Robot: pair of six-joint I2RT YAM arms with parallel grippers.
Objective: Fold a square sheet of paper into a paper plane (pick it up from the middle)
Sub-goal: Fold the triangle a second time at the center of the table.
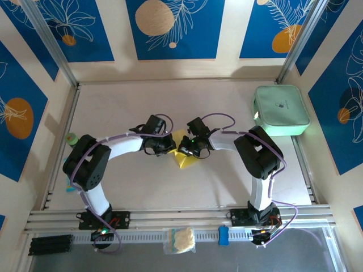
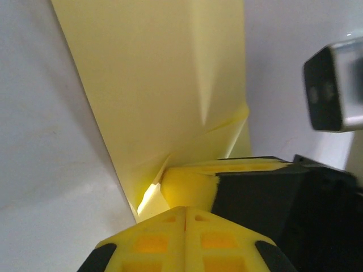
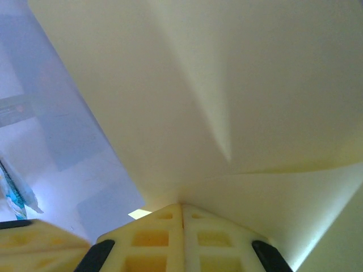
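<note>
**Two jaws shut on one yellow sheet, mid-table**

I have the square sheet of paper [image 1: 185,160] at the middle of the table [image 1: 142,107], partly folded and tented up between the arms. Its sharp corner points at the near edge, toward the arm bases, and its long axis runs far to near. The left gripper [image 2: 185,212] has its jaws pressed together where the creases meet, and I read that as a pinch on the sheet. The right gripper [image 3: 181,208] is the same, pads closed with the paper rising straight off its tips.

The table is pale and matte, framed by aluminium rails. The walls are cream with blue panels [image 1: 176,28] of white leaf outlines and orange discs. A mint-green case [image 1: 282,110] sits far right; its small dark mark is too small to read.
</note>
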